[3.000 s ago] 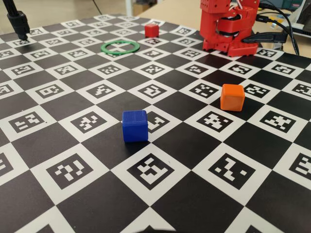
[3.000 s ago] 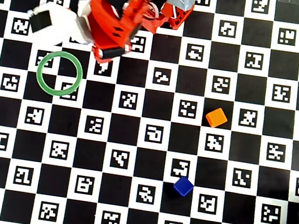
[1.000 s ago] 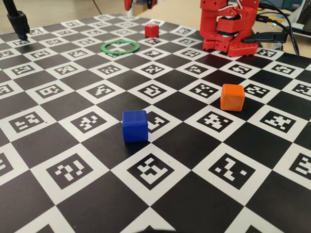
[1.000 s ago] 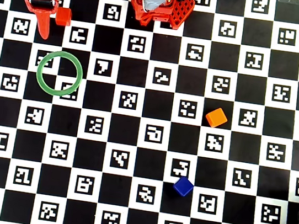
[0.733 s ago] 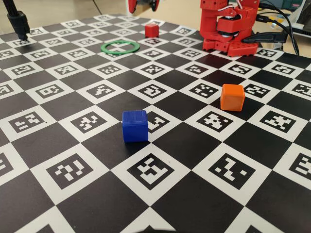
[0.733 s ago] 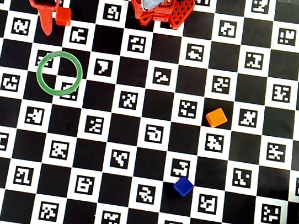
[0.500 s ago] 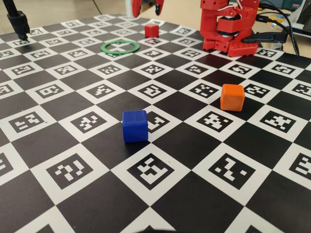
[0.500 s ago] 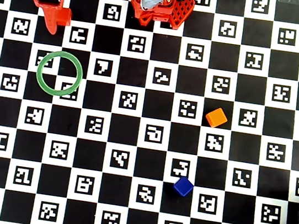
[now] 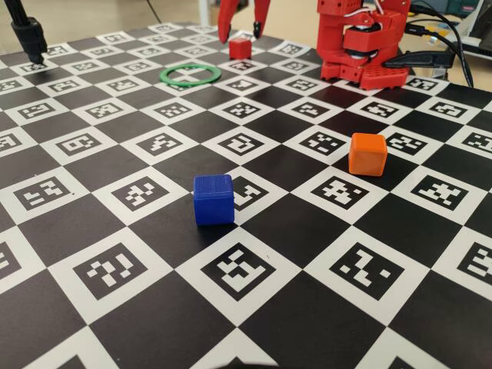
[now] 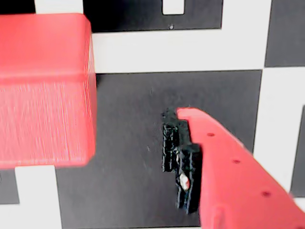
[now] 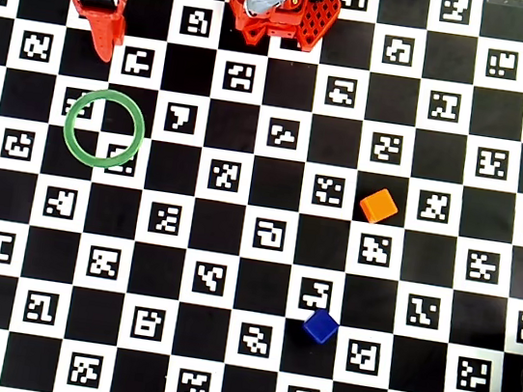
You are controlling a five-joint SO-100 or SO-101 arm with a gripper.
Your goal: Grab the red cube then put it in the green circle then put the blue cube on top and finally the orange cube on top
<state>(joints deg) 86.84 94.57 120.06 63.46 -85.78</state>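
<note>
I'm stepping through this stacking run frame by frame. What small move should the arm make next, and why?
Probably lower a little further and then close. In the fixed view the gripper hangs open just above the red cube, one finger on each side. The cube rests on the board, outside the green circle, so grasping it comes first.

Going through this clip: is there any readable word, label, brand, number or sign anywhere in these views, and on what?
None: no readable words, brands or numbers in any view.
The board carries only square black-and-white marker patterns, not text.
The red cube, blue cube, orange cube and green circle are plain and unmarked.
The end effector and arm base show no legible label.
</note>
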